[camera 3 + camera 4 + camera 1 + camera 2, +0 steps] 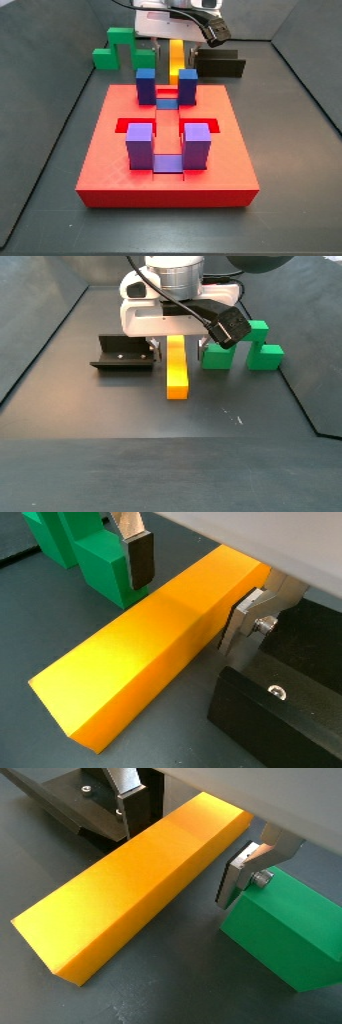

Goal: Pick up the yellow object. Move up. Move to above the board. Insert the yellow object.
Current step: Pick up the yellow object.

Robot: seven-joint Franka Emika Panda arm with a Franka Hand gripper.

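While the red board sits nearest in a side view, the yellow object lies flat on the floor just behind it — between the green block and the black block. Low over its middle, the gripper straddles the bar, fingers open — one plate on each long side, neither visibly pressing it.
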